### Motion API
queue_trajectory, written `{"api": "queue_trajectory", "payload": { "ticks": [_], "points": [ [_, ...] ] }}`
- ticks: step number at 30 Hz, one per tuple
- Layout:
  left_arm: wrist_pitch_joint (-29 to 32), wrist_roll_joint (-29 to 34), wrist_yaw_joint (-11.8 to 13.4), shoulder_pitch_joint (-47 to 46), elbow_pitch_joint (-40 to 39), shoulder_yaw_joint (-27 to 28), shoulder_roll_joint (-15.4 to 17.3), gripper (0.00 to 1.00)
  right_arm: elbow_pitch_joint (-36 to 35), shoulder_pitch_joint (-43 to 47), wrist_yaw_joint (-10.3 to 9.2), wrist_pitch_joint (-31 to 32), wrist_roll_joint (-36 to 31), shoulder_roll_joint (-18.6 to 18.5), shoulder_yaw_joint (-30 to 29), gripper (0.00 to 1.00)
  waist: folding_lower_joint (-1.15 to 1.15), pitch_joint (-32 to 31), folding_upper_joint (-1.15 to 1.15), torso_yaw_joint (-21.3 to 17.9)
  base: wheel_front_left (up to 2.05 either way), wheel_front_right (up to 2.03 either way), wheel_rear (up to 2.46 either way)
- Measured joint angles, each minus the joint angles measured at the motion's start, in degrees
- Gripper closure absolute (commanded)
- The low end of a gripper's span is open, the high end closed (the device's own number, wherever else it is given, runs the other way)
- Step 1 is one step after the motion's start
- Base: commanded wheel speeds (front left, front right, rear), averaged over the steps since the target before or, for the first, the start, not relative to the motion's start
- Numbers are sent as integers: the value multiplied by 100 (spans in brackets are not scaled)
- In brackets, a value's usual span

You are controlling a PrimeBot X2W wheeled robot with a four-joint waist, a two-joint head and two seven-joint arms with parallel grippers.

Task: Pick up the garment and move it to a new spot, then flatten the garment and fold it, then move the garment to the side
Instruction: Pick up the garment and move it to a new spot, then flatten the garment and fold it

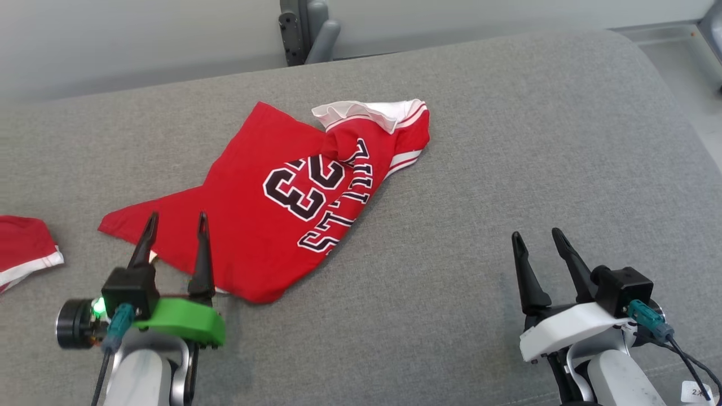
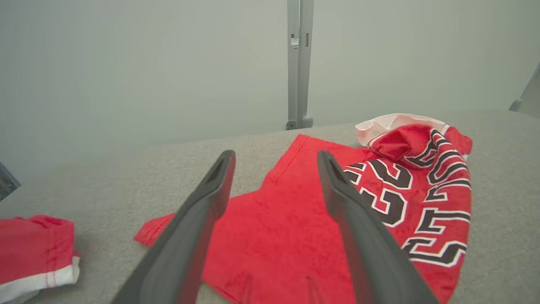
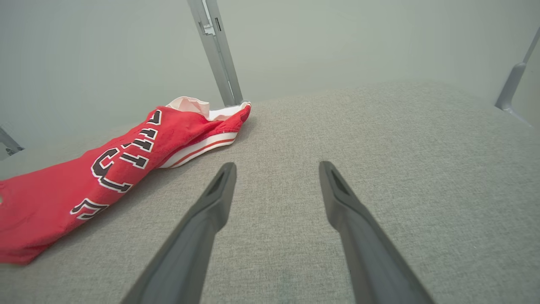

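Observation:
The garment (image 1: 282, 208) is a red jersey with black-and-white lettering and the number 23. It lies rumpled on the grey cushion (image 1: 507, 169), with its white-trimmed end bunched at the far side. My left gripper (image 1: 177, 221) stands open well above the jersey's near left edge, with nothing between its fingers. The left wrist view has the jersey (image 2: 295, 228) spread under and beyond those fingers (image 2: 274, 157). My right gripper (image 1: 536, 234) is open over bare cushion, well to the right of the jersey (image 3: 105, 177).
A second red piece of cloth with white trim (image 1: 22, 248) lies at the cushion's left edge. A grey metal post (image 1: 307, 28) stands behind the cushion's far edge. The cushion's right corner rounds off near pale floor (image 1: 682, 62).

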Motion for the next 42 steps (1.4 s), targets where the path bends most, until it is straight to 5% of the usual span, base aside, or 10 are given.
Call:
{"api": "queue_trajectory", "payload": {
  "ticks": [11,20,31,38,42],
  "points": [
    [0,261,-56,1445,-573,749,-370,0,-166,335,0,0,-207,0,-16,0,0,-423,0,325,0,0,0],
    [0,350,-157,1697,-504,880,-468,0,-148,454,0,0,-226,1,9,0,0,-536,0,513,0,0,0],
    [0,202,-188,1465,-455,520,-490,0,199,169,0,0,-289,-1,912,0,0,-282,0,901,0,0,0],
    [0,12,-167,1277,-372,142,-492,0,912,-476,1,1,-73,-58,1846,0,0,-33,0,1470,0,0,0],
    [0,-56,-152,1250,-336,-20,-491,0,1248,-758,1,0,94,-91,1768,0,0,108,1,1874,0,0,0]
  ]
}}
